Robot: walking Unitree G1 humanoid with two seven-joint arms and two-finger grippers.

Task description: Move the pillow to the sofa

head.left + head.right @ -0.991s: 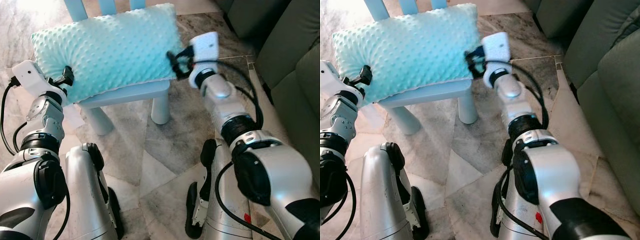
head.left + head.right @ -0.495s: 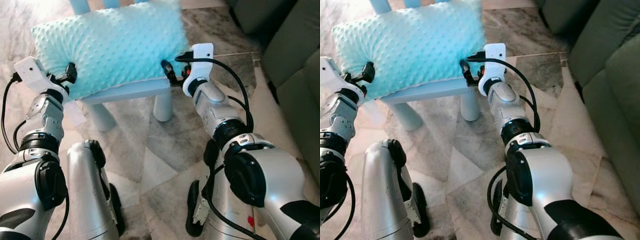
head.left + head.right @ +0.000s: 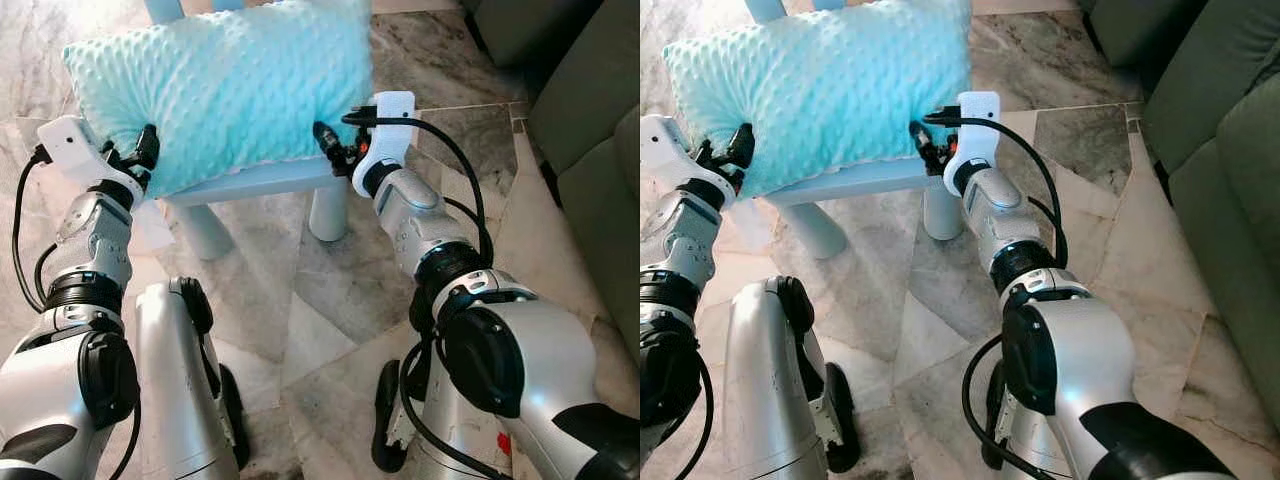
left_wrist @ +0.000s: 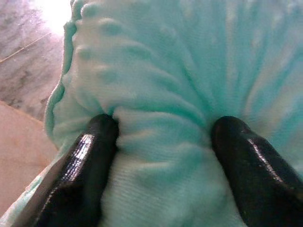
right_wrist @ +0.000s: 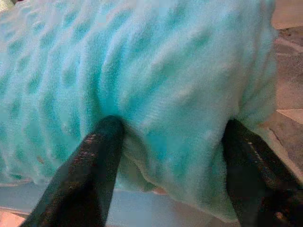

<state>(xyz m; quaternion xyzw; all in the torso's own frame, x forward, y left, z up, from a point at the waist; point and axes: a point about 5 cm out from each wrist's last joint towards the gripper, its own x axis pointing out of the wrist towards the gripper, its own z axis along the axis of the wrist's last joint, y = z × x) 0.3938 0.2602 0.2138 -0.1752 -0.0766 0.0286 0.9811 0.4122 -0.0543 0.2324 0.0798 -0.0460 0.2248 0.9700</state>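
Left wrist view: left gripper (image 4: pixel 163 156) open, pressed into the pillow (image 3: pixel 220 85), fabric bunched between both fingers (image 4: pixel 83 175).
Right wrist view: right gripper (image 5: pixel 170 161) open, pressed into the opposite end, pile bulging between its fingers.
Pillow: ahead of both grippers, resting on a pale blue chair (image 3: pixel 265 182).
Sofa (image 3: pixel 590 120): well off beyond the right gripper.
Step, by judgement: close both grippers, then lift. Raise both ends evenly, keep spacing fixed, clear the chair before turning.
Risk: soft pile slipping from shallow pinches.

Pale blue chair (image 3: pixel 255 183) on marble floor (image 3: pixel 300 300)
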